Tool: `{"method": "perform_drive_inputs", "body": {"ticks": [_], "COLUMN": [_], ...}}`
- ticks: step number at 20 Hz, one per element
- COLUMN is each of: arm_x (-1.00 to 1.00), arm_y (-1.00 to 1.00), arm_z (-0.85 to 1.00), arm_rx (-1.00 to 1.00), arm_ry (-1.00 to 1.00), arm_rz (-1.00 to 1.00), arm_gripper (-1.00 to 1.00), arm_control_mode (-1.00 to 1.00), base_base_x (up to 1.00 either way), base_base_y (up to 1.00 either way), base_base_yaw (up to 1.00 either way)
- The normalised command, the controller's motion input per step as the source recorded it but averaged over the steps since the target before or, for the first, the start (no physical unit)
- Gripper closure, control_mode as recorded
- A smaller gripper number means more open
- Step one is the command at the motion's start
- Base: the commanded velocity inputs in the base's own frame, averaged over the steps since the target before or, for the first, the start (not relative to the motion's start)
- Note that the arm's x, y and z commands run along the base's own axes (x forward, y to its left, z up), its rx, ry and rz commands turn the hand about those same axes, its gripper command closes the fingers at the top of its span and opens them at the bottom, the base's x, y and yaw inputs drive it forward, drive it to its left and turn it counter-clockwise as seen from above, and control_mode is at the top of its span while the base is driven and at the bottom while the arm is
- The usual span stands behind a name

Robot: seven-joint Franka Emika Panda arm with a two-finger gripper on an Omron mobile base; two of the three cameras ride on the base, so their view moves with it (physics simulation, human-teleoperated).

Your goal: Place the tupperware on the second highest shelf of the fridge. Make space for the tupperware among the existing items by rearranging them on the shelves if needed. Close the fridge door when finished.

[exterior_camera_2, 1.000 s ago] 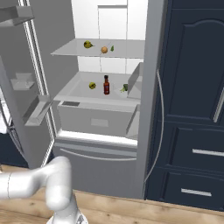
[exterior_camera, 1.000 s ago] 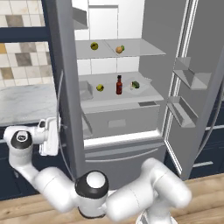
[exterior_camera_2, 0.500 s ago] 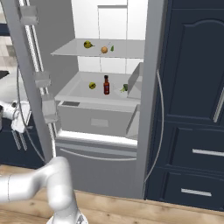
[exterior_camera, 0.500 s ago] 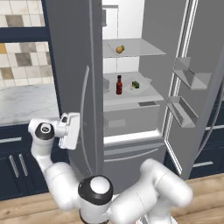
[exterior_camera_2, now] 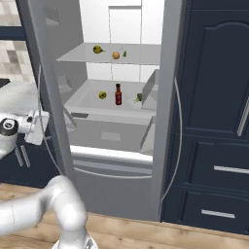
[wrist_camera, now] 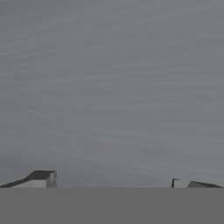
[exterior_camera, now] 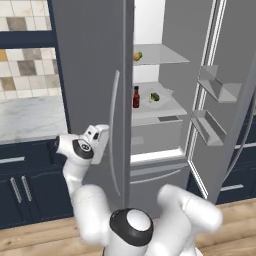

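Pressing toward the fridge's left door, the gripper holds its jaws wide apart.

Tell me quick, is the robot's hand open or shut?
Hand: open, holding nothing, its fingers spread wide right up against the grey fridge door.
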Motion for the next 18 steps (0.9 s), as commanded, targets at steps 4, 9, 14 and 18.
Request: {"method": "perform_drive_inputs", "body": {"ticks": [4, 9, 14, 18], "arm_x": [0.37, 0.45, 0.57, 0.69], "arm_y": [-0.2, 0.11, 0.25, 0.0], "arm_z": [0.31, 0.83, 0.7, 0.26], "arm_rx": [0.07, -0.01, -0.08, -0.01], "arm_ry": [-0.14, 0.01, 0.06, 0.0], "arm_rz": [0.3, 0.11, 0.01, 0.05], "arm_gripper": [-1.0, -1.0, -1.0, -1.0], "arm_control_mode": [-1.0, -1.0, -1.0, -1.0], "base_base_x": [0.0, 0.0, 0.0, 0.0], "base_base_y": [0.0, 0.0, 0.0, 0.0], "base_base_yaw": [0.0, 0.0, 0.0, 0.0]}}
